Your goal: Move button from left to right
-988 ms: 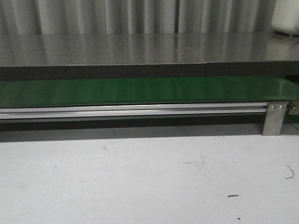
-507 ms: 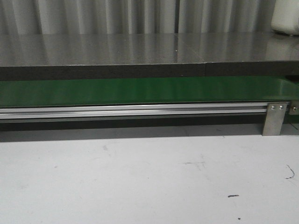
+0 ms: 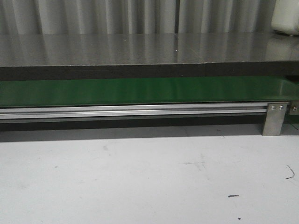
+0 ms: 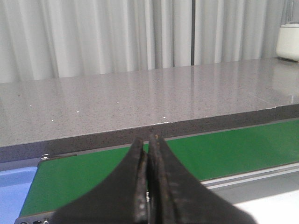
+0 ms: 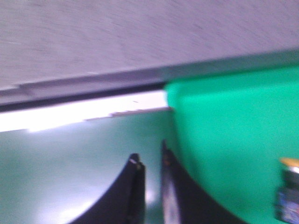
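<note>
The button [image 5: 289,187], with an orange cap on a dark body, shows only at the edge of the blurred right wrist view, standing on bright green belt [image 5: 224,140]. My right gripper [image 5: 150,157] is off to one side of it, slightly open with a narrow empty gap, over a darker glossy green surface [image 5: 70,172]. My left gripper [image 4: 147,138] is shut with its fingers pressed together on nothing, above the long green belt [image 4: 233,149]. In the front view neither the button nor either gripper appears; only the belt [image 3: 140,91] shows.
A grey speckled counter [image 3: 140,46] runs behind the belt, with a white container [image 3: 286,18] at its far right. An aluminium rail [image 3: 140,111] and a metal bracket [image 3: 274,119] front the belt. A blue tray [image 4: 14,191] lies at the belt's end.
</note>
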Robot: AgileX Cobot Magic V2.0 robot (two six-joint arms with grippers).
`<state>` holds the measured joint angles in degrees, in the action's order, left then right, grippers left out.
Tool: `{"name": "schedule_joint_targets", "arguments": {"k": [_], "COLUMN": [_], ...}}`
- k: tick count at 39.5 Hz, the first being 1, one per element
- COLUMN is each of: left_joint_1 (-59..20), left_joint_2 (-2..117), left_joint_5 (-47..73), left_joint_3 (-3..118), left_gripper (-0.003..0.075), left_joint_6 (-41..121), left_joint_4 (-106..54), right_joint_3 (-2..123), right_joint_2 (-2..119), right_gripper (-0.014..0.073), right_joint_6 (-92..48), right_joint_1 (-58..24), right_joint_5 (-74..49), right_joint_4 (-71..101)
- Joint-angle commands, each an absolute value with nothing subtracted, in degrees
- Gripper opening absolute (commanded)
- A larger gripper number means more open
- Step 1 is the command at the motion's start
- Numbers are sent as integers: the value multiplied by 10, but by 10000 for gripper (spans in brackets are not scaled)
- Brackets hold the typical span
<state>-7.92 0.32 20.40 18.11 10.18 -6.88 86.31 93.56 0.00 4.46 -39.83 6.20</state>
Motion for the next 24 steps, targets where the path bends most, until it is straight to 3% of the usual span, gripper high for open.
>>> {"name": "schedule_joint_targets", "arguments": {"k": [1,11,24], "left_joint_1": [-84,-84,-84], "left_joint_2": [10,10,10], "left_joint_5": [157,157,157], "left_joint_3": [195,195,195], "left_gripper": [-21,-21,-21], "left_joint_6": [98,98,98], "left_joint_4": [-75,-75,-75], "right_joint_3": [880,828,530], "right_joint_2": [884,803,563], "right_gripper": [-71,-67,-67], "right_joint_6": [-5,-35,-51], "right_joint_1": [12,-60,-90], "right_joint_5": [-362,-363,-182], "right_joint_4": [62,62,62]}}
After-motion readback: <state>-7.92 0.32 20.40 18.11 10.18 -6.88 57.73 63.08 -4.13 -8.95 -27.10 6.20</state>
